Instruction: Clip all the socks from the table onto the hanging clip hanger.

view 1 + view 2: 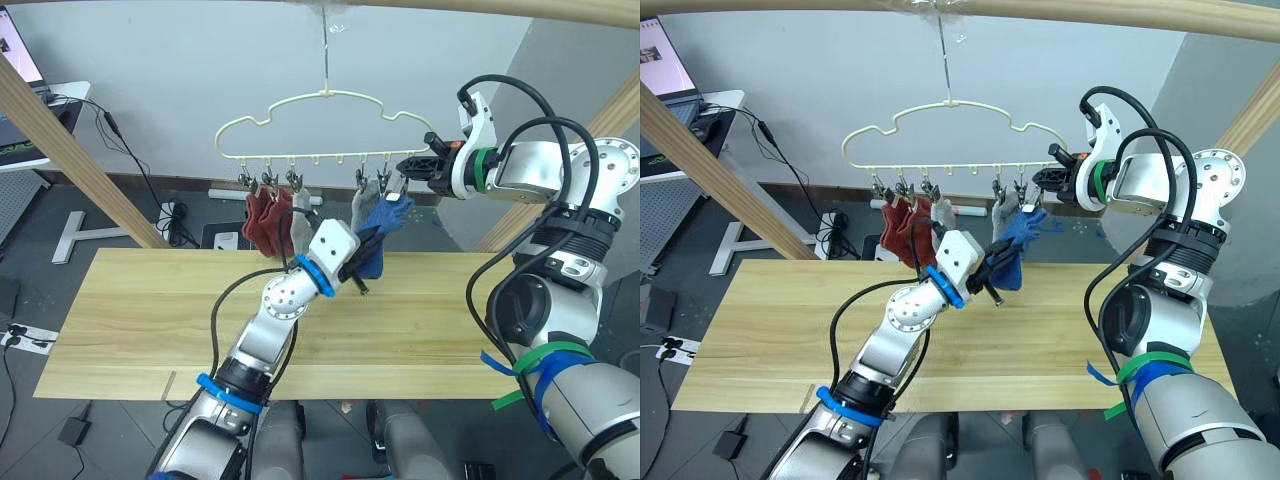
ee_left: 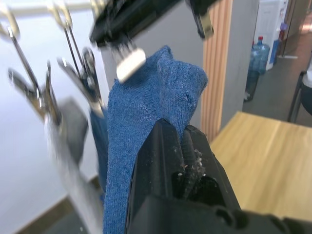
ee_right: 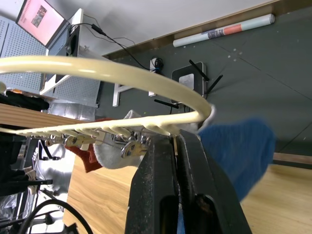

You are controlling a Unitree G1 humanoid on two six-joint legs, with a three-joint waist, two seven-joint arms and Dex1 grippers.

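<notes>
The blue sock (image 1: pixel 383 222) in my left hand (image 1: pixel 362 262) is held up at the right end of the clip hanger (image 1: pixel 320 105), its top edge close beneath the rightmost clips. My left hand is clamped on the middle part of this sock. My right hand (image 1: pixel 422 163) is at the hanger's right end with its fingers closed together on the wire or a clip there; I cannot tell which.

Progress, judged from the present layout:
- Two rust red socks (image 1: pixel 264 220) hang from the left clips.
- A light grey sock (image 1: pixel 302 226) hangs just beside them.
- A second light grey sock (image 1: pixel 363 207) hangs toward the right.
- A further strip of blue (image 2: pixel 99 139) hangs behind the held sock, beside the grey one; it appears to be the other blue sock, already clipped.
- The counter (image 1: pixel 140 320) carries no socks.

This points to the last sock being in hand, with only its clipping left.

View differences:
- The head views show the whole hanger, every hanging sock and both arms.
- The left wrist view shows the sock's knit close up, with the clips and the dark fingers of the right hand directly above it.
- The right wrist view shows the curved wire end meeting my closed fingers (image 3: pixel 158 185), the blue sock just beyond.
</notes>
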